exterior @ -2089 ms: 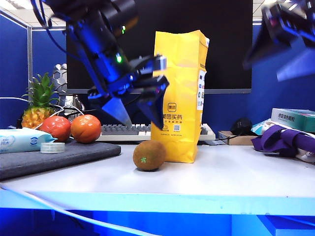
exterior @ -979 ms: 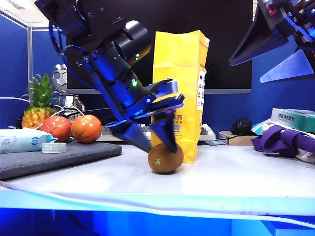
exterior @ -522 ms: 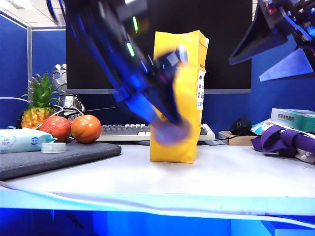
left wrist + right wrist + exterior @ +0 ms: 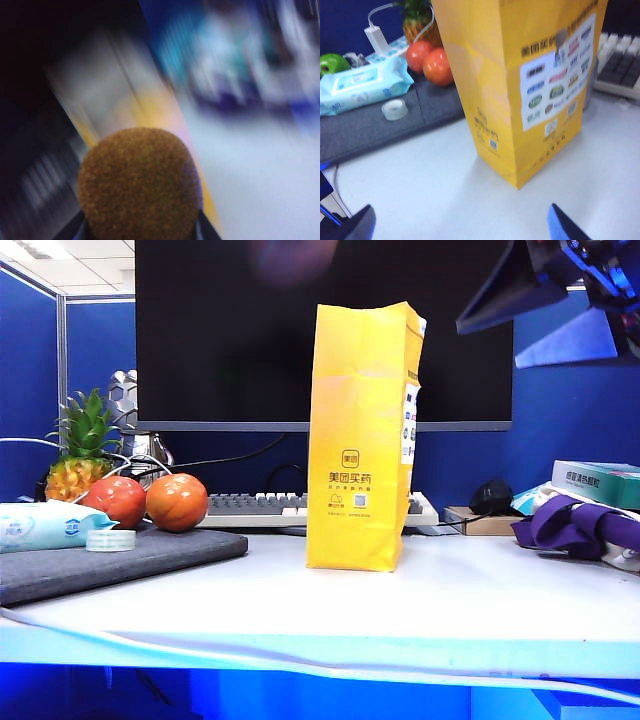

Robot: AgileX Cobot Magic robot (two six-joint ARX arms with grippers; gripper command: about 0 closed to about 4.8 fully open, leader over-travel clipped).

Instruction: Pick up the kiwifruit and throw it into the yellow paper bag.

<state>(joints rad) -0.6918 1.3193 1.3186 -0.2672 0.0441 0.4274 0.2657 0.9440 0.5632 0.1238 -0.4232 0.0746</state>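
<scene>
The brown fuzzy kiwifruit [image 4: 140,185] fills the near part of the left wrist view. My left gripper [image 4: 141,231] is shut on it, with a dark finger showing on each side; everything behind is motion blur with a yellow streak. In the exterior view the kiwifruit is off the table, and only a faint blur shows at the top edge, up and left of the bag. The yellow paper bag [image 4: 362,435] [image 4: 520,75] stands upright in mid-table. My right gripper [image 4: 488,348] [image 4: 460,225] hangs open and empty, high to the right of the bag.
Two tomatoes [image 4: 148,502], a pineapple [image 4: 78,452], a wipes pack [image 4: 45,525] and a tape roll [image 4: 108,539] sit on or behind a grey mat [image 4: 120,558] at the left. A keyboard [image 4: 255,506] and a monitor stand behind the bag. Boxes and purple cloth [image 4: 580,525] lie at the right.
My left gripper closed on the kiwifruit on the table in front of the bag and swept it up fast, out of the top of the exterior view. The right gripper tilted slightly.
</scene>
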